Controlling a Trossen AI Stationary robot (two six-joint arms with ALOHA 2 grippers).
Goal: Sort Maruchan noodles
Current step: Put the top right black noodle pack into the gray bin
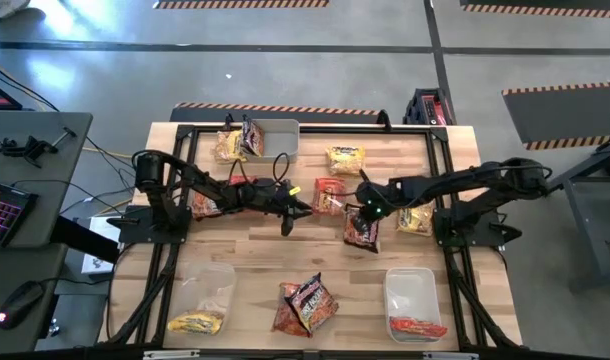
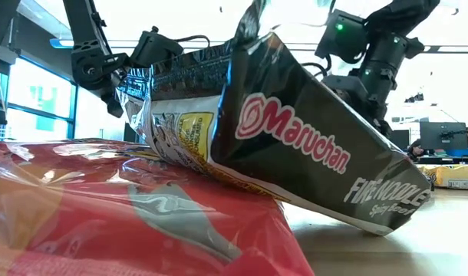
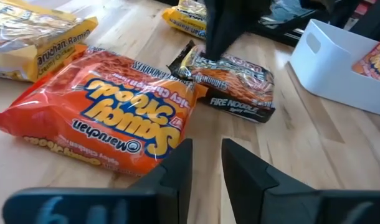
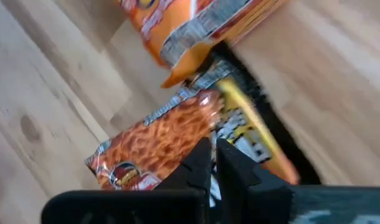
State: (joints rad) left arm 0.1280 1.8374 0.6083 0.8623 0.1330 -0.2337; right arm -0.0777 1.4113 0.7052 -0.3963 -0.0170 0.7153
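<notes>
Maruchan noodles (image 1: 345, 160) lie scattered over the counter (image 1: 245, 255), and a few already sit in the clear bins (image 1: 410, 285) at its edges, so I judge the sorting to be partway done.

From above, my left fingers (image 1: 288, 220) hang over bare wood near the middle, just beside the orange packet (image 1: 328, 195). My right fingers (image 1: 365, 204) are down at the far end of the dark packet (image 1: 362, 231), which lies just beside the orange one. The step in hand looks like a pick of that dark packet.

From counter height, another dark packet (image 2: 311, 146) leans on a red one (image 2: 126, 215) right at the lens. Both arms show behind them, but neither set of fingers can be read there.

Through my left wrist, my own fingers stand a narrow gap apart with nothing between them. The orange packet lies flat just ahead and to one side, not touching them. Beyond it the other arm comes down onto the crinkled end of the dark packet.

Through my right wrist, my fingers are closed together right over the dark packet's end. I cannot tell whether they pinch its seam or only rest on it.

Next, I judge, the right arm needs a sure grip on that thin seam before it lifts toward a bin. My left fingers would need to spread wider and shift over the orange packet's edge.
</notes>
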